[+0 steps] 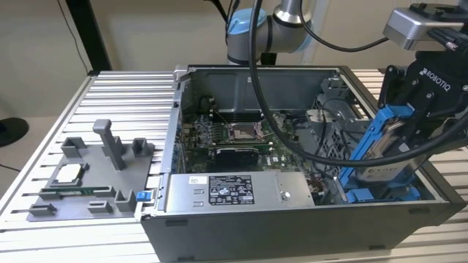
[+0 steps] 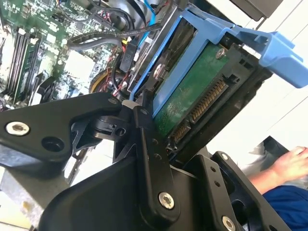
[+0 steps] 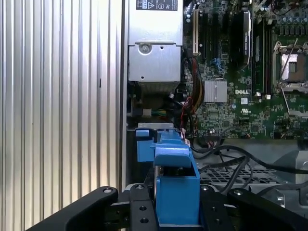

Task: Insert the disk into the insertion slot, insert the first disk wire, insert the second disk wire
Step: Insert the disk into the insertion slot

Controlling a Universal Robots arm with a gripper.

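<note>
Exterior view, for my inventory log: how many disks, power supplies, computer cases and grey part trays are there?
Disk: 1
Power supply: 1
Case: 1
Tray: 1
Total: 4

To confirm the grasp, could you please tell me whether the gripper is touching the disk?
Touching. In the first wrist view the gripper clamps the blue-framed disk, fingers flush against both its sides.

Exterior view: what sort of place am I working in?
Probably a robotics lab bench for computer assembly: an open computer case on a ribbed aluminium table, a grey parts fixture beside it, and the pincer holding the disk.
</note>
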